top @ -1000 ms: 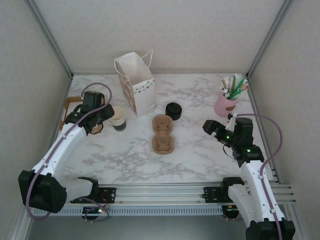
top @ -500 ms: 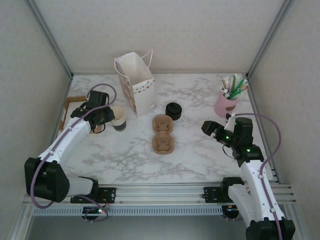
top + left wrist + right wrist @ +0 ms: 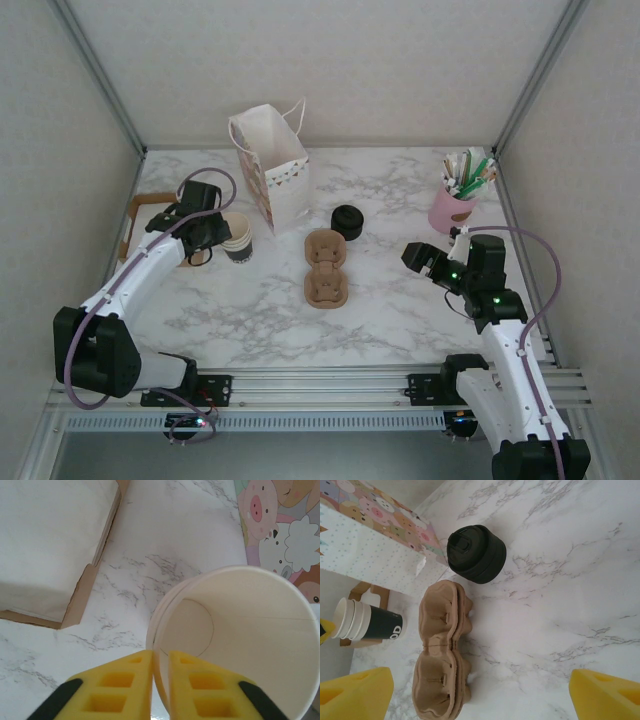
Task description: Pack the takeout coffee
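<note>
- The left end effector is seen closed narrowly on the rim of the top cup in the stack of lidless cups. One yellow finger is placed outside the cup wall and the other inside it.
- The stack of lidless cups is stood upright on the tabletop, just beside the patterned paper bag and to its left.
- The right end effector is held wide, with nothing between its fingers, above the right part of the tabletop.
- A short stack of black cup lids is found near the middle of the tabletop. It is placed just beyond the far end of the brown cardboard carrier and to the right of the paper bag. It is touched by neither end effector.
- The carrier is laid flat with both cup holes unfilled.
- A brown tray of white napkins is set at the left edge.
- A pink holder of sticks and straws is stood at the far right.
</note>
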